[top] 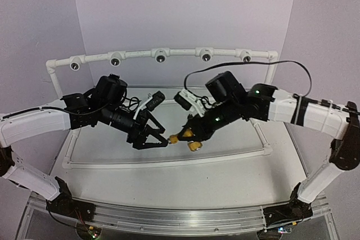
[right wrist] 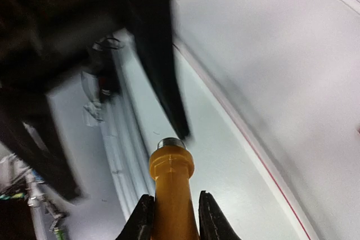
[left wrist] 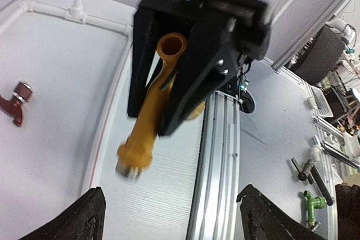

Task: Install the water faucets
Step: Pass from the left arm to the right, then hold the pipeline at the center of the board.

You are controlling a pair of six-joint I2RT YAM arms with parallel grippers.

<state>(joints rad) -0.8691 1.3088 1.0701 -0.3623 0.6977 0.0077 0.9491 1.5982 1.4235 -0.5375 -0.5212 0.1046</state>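
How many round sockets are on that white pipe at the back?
5 sockets in a row along the back pipe: far left, left of middle, middle, right of middle, far right. None looks hidden.

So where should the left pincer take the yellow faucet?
Probably on the yellow faucet, at the bare stem behind its silvery end, from the left: the right pincer covers the rear, and that end points at the open left pincer.

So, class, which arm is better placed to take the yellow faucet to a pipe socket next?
Right. The right gripper is shut on the yellow faucet; the left gripper is open by its threaded end, holding nothing.
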